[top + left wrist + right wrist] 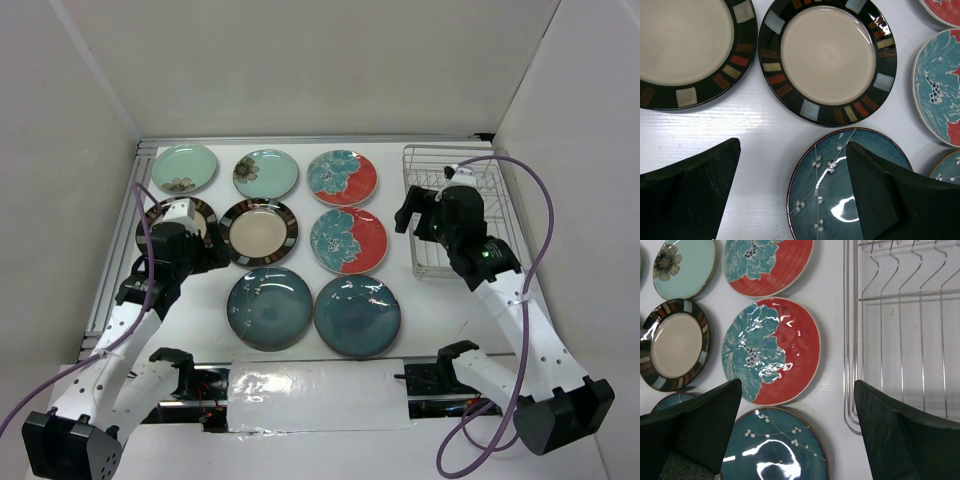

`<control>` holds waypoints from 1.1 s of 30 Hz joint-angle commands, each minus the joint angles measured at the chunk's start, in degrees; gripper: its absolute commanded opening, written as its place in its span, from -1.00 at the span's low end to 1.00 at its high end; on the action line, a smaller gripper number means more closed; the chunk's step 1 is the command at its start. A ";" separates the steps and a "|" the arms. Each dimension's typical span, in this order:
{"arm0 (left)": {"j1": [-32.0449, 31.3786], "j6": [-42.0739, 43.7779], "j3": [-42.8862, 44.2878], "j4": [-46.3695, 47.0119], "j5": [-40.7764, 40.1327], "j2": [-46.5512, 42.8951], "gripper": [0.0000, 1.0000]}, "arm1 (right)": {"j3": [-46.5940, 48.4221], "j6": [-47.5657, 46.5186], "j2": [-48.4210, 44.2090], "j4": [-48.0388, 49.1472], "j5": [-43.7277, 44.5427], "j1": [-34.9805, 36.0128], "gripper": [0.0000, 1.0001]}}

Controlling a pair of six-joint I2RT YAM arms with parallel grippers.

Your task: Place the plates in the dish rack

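Observation:
Eight plates lie flat on the white table: two mint green (184, 168) (266, 174), two red-orange with teal flowers (343, 177) (348, 241), two cream with striped rims (259, 232) (675, 45), two dark teal (269, 307) (357, 316). The silver wire dish rack (432, 160) stands empty at the back right. My left gripper (792, 145) is open and empty, hovering over the left cream plate's edge (820, 185) and partly hiding that plate in the top view. My right gripper (797, 382) is open and empty, above the gap between the near red plate (790, 350) and the rack (900, 330).
White walls close in the table at the back and both sides. A metal rail (120, 240) runs along the table's left edge. A strip of clear tape (315, 390) lies at the near edge between the arm bases. Purple cables loop off both arms.

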 commanded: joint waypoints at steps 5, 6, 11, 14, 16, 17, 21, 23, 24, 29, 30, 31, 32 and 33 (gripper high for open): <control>-0.22 -0.40 2.17 0.93 0.90 0.12 0.99 | -0.42 0.93 -3.08 -3.83 -7.12 0.49 0.98; -0.22 -0.40 2.17 0.93 0.90 0.12 0.99 | -0.42 0.93 -3.08 -4.45 -9.22 0.49 0.98; -0.22 -0.40 2.17 0.93 1.43 0.65 0.99 | -3.40 2.42 -4.75 -9.01 -14.42 0.49 0.91; -0.22 -0.40 2.17 0.93 1.96 1.27 0.99 | -6.30 5.32 -8.43 -11.30 -14.43 0.49 0.87; -0.22 0.12 2.70 0.93 1.96 1.79 0.99 | -7.97 6.20 -10.20 -12.53 -16.70 0.49 0.81; -0.22 0.12 2.70 0.93 1.96 1.79 0.99 | -9.80 7.60 -10.72 -13.67 -17.49 0.49 0.78; -0.22 0.65 2.70 0.40 2.49 1.79 0.99 | -15.17 10.77 -15.72 -15.00 -20.83 0.49 0.69; -0.22 0.65 2.70 0.40 3.01 1.79 0.99 | -17.63 13.57 -17.31 -15.78 -20.84 0.49 0.65; -0.22 0.65 2.70 0.40 3.01 1.79 0.99 | -18.34 14.29 -17.84 -16.31 -20.84 0.49 0.61; -0.22 1.18 2.70 0.40 4.15 2.32 0.99 | -22.38 16.92 -19.78 -19.91 -19.00 0.49 0.55; -0.22 1.70 2.70 0.40 4.16 2.32 0.99 | -22.91 17.80 -20.48 -19.92 -19.00 0.49 0.55; -0.22 1.71 2.70 0.40 4.68 2.84 0.99 | -24.05 18.85 -21.01 -20.53 -18.39 0.49 0.55; -0.22 1.71 2.70 0.40 4.68 2.85 0.99 | -24.06 18.86 -21.01 -20.54 -18.38 0.49 0.55; -0.22 1.71 2.70 0.40 4.68 2.85 0.99 | -25.54 19.39 -21.01 -20.54 -18.38 0.49 0.55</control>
